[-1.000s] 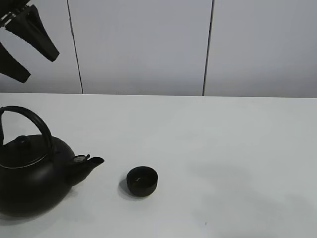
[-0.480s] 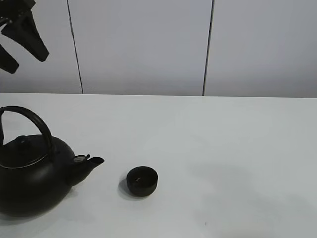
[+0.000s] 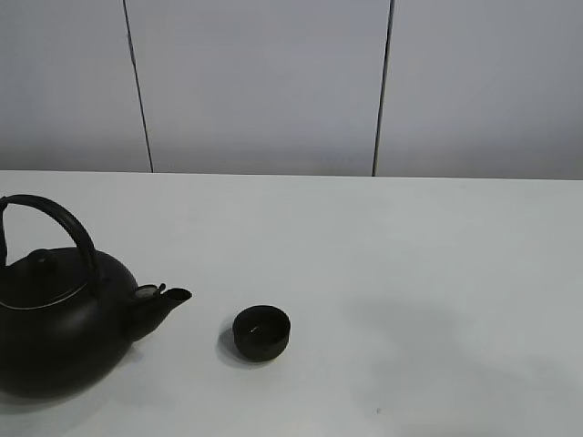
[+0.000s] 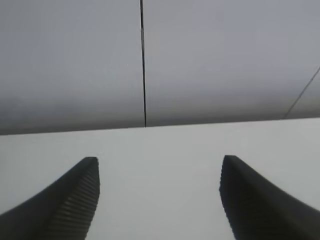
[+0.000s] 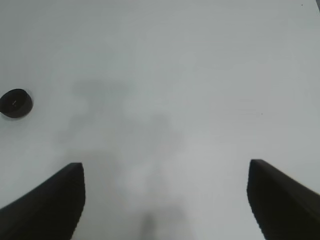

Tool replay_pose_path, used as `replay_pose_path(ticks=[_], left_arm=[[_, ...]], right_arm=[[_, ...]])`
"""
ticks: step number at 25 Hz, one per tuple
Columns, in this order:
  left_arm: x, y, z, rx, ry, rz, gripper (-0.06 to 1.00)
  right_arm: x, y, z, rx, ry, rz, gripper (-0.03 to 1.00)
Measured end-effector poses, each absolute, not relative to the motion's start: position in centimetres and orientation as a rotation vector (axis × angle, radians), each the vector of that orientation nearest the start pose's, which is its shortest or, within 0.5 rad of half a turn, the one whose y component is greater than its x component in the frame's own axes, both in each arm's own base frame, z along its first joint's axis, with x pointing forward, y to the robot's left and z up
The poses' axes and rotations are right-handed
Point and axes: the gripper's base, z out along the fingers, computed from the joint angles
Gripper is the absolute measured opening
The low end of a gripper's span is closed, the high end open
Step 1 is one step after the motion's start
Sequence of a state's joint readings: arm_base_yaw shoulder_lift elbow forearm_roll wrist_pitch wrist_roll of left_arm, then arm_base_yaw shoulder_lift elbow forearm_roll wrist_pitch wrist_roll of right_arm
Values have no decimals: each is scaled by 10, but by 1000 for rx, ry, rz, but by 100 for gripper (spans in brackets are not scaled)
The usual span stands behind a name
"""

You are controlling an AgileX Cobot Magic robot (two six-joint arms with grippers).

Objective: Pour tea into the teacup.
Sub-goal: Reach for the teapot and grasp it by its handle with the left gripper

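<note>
Teacup upright on desk, at 3 o'clock of kettle (near its spout, not touching). Left fingers spread wide, holding nothing. Right fingers likewise, over desk.

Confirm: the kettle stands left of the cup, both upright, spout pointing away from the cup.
Not quite: the kettle stands left of the cup, both upright, but its spout points toward the cup; the exterior high view shows it.

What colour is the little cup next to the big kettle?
The teacup is black, matte and dark like the kettle. It shows best in the exterior high view.
</note>
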State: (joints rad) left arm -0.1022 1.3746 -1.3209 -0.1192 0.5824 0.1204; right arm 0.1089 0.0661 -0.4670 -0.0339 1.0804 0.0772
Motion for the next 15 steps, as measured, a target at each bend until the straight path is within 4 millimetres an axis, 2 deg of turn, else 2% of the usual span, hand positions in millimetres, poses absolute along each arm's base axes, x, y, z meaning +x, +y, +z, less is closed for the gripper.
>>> replay_pose_path(ticks=[2, 6, 9, 13, 15], left_arm=[[283, -35, 401, 153, 2024, -90, 50], [240, -26, 388, 174, 1923, -5, 50], [214, -22, 368, 193, 1848, 24, 50], [185, -20, 329, 139, 1835, -30, 50], [176, -19, 304, 128, 1874, -44, 50]], right_arm=[[8, -2, 266, -34, 2163, 66, 61], [8, -2, 266, -34, 2163, 66, 61], [8, -2, 266, -34, 2163, 67, 61], [8, -2, 266, -34, 2163, 67, 61], [8, -2, 266, -34, 2163, 67, 61]])
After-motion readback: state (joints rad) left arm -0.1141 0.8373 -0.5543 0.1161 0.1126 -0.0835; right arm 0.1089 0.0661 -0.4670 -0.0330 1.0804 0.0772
